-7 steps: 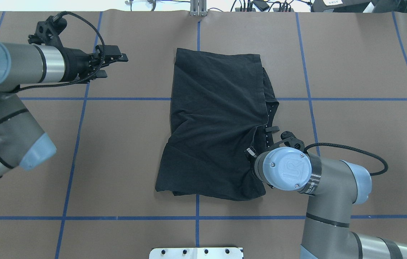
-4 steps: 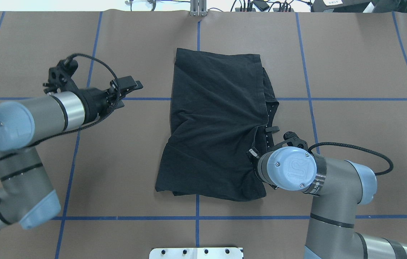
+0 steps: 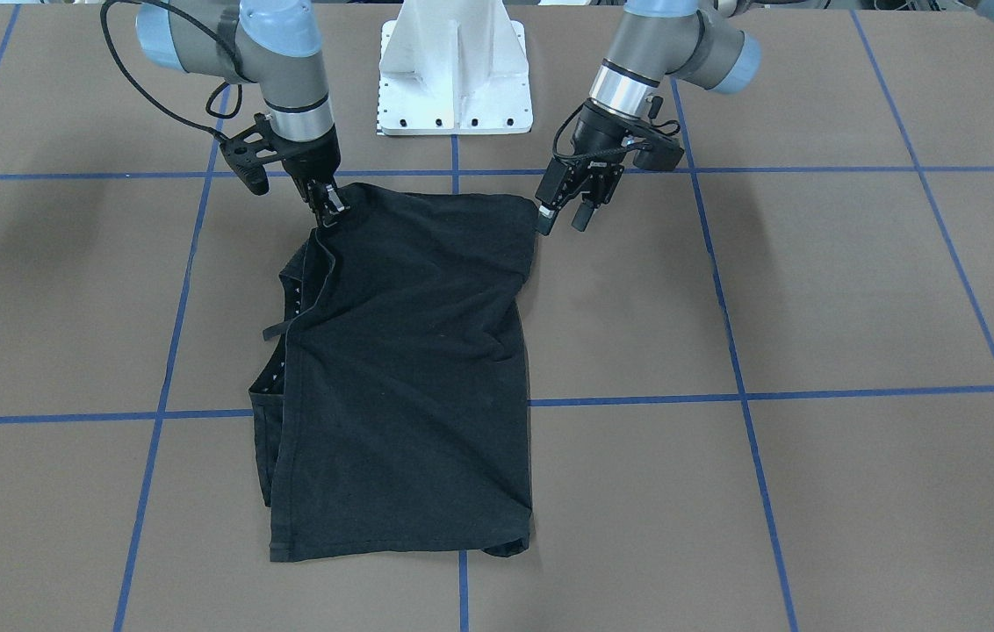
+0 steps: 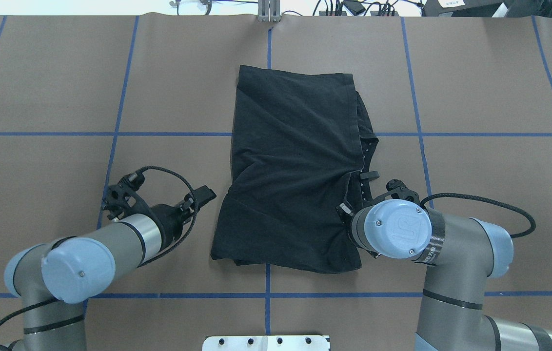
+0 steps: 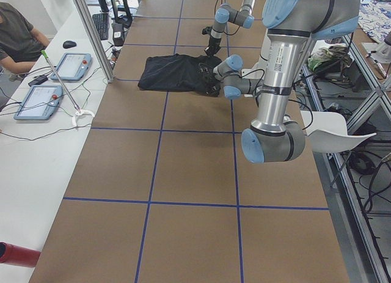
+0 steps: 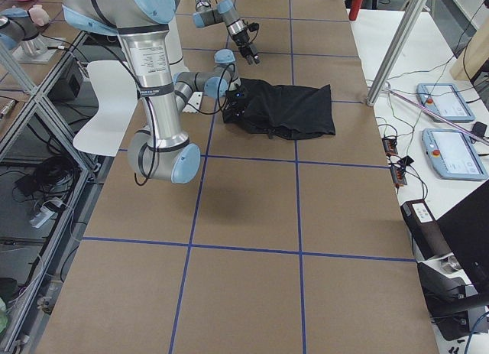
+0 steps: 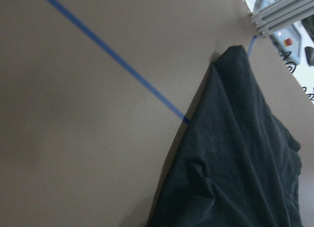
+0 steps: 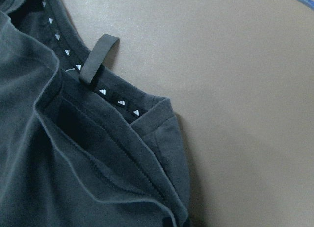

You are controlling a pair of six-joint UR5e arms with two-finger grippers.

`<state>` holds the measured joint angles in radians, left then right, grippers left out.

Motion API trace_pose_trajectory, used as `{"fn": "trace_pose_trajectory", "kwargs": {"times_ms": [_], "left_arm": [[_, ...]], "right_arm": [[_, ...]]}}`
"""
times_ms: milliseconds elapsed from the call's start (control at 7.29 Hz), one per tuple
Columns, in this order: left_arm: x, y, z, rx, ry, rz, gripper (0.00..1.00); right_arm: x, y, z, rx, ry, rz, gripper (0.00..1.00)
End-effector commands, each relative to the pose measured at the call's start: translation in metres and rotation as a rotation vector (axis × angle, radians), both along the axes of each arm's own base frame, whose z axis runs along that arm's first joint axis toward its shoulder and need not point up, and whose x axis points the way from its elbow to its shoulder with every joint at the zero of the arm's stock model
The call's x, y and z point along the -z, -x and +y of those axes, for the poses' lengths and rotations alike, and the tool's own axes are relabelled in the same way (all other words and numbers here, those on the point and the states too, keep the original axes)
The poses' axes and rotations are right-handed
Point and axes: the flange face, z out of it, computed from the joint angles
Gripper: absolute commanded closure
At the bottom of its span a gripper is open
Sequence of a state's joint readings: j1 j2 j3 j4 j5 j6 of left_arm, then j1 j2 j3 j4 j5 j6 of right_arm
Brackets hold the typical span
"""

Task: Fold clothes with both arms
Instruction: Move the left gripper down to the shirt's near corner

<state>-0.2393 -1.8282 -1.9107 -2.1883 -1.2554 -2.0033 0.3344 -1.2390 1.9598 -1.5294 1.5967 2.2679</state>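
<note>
Black cotton, the T-shirt lies folded into a long panel at the middle of the brown paper surface, its long axis running straight away from the robot and its near short edge facing the white mounting base. The right arm stands at the near corner on its own side, by the collar, and its jaws look pinched together on the fabric edge there, though the wrist joint hides them from above. The left arm is at the opposite near corner: its jaws are apart, just beside the cloth and not touching it, with the corner lying a little back toward the base and inward of them. That gap is what the next move seems to turn on, a short reach inward to take the second corner so both arms can carry the near edge toward the far one. Only blue tape lines cross the paper nearby, and a rumple near that corner may make the pinch less clean.
</note>
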Motion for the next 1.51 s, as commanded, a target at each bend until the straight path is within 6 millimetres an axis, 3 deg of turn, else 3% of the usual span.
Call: {"fn": "trace_pose_trajectory", "kwargs": {"times_ms": [0,274,686,1097,1234,1371], "left_arm": [[-0.008,-0.026,0.038,-0.018,0.012,-0.047,0.12],[-0.006,-0.035,0.049,-0.039,0.012,-0.051,0.14],[-0.005,-0.054,0.049,-0.042,0.014,-0.060,0.22],[-0.014,-0.060,0.052,-0.049,0.017,-0.078,0.29],[-0.012,-0.061,0.056,-0.055,0.017,-0.075,0.33],[-0.012,-0.061,0.056,-0.054,0.019,-0.073,0.45]], "right_arm": [[0.000,0.000,0.000,0.001,0.000,0.000,1.00],[0.000,0.000,0.000,0.004,-0.003,0.001,1.00],[0.000,0.000,0.000,0.005,-0.004,0.001,1.00],[-0.001,0.000,0.000,0.011,-0.009,0.004,1.00],[-0.001,0.000,0.000,0.011,-0.009,0.004,1.00],[-0.001,0.000,-0.001,0.009,-0.009,0.004,1.00]]}}
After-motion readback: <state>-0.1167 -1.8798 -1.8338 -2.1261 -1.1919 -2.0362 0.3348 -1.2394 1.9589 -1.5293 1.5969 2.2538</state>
